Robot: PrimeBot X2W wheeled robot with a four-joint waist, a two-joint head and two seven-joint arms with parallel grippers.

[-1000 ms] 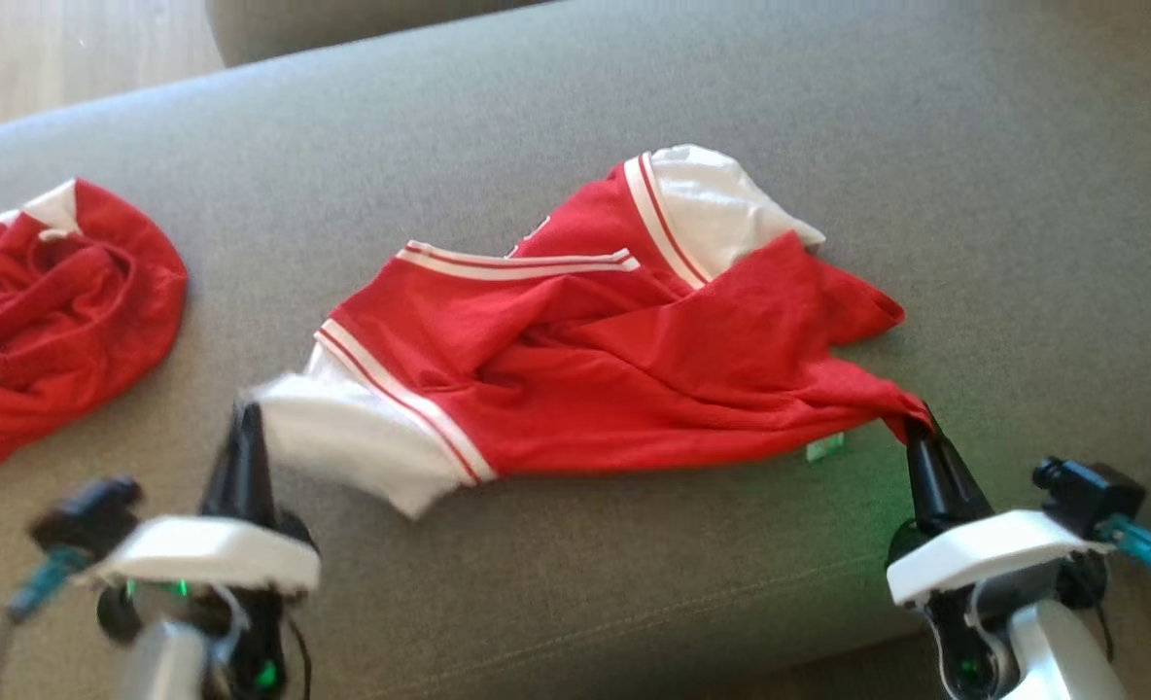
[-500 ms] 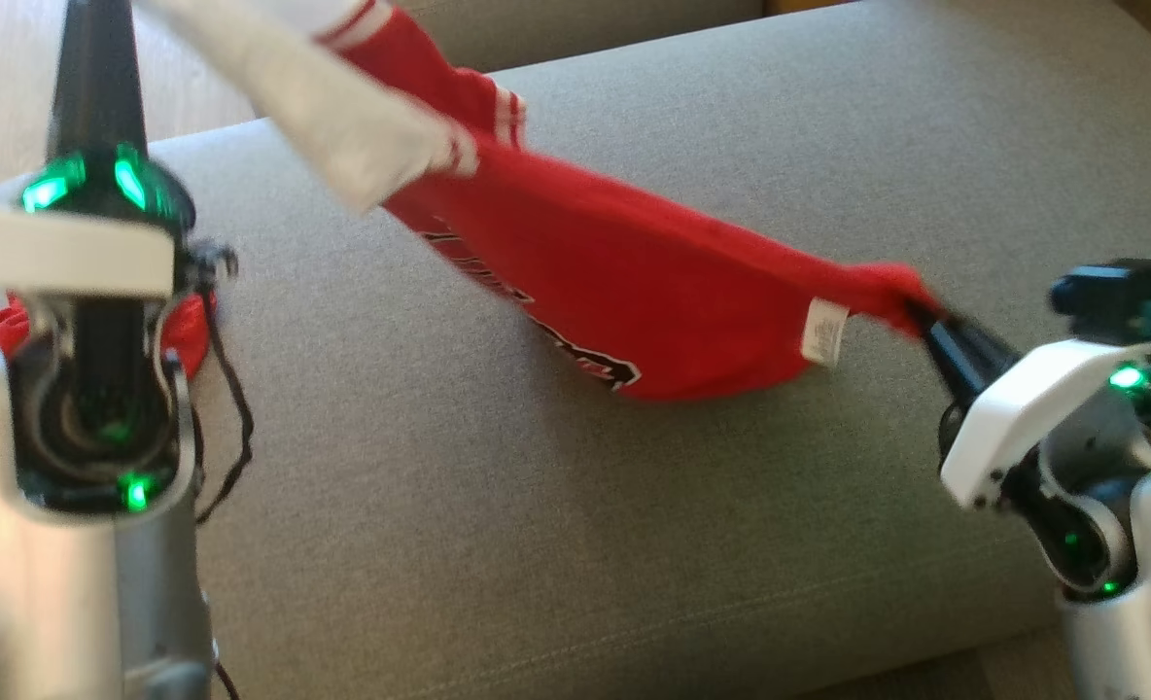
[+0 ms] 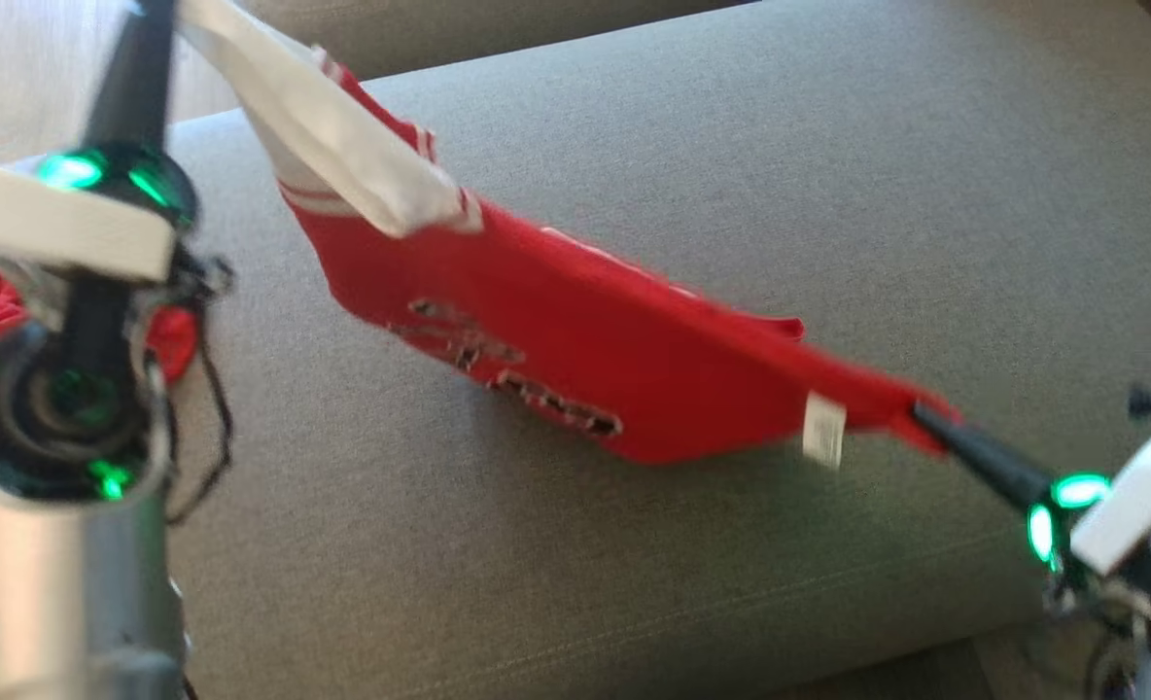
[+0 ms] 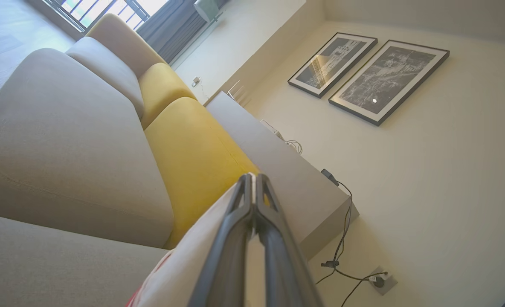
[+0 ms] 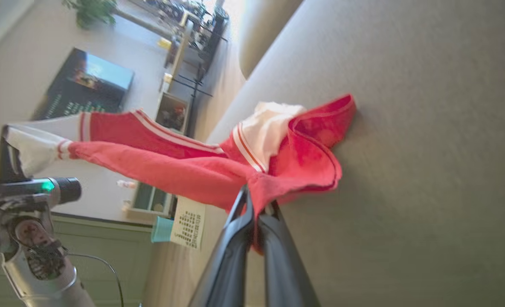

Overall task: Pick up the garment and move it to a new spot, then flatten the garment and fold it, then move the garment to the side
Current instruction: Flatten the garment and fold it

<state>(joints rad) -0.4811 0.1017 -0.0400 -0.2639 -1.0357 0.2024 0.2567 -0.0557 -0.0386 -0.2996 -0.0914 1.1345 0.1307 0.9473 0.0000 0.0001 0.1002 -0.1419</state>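
We clamp our left gripper [image 4: 252, 181] tight on the white sleeve of the red jersey [image 3: 575, 340], held high; our right gripper [image 3: 925, 420] is pinched on its red corner, lower. The jersey hangs stretched between them over the grey sofa cushion [image 3: 731, 146], perhaps brushing it.

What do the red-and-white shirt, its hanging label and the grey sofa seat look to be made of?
The red-and-white shirt: soft matte knit, probably cotton or a blend; it sags and creases where it hangs. The label: thin white tag with dark print, woven or papery, too blurred to tell. The grey sofa seat: matte woven upholstery, with fine weave grain and a stitched seam.
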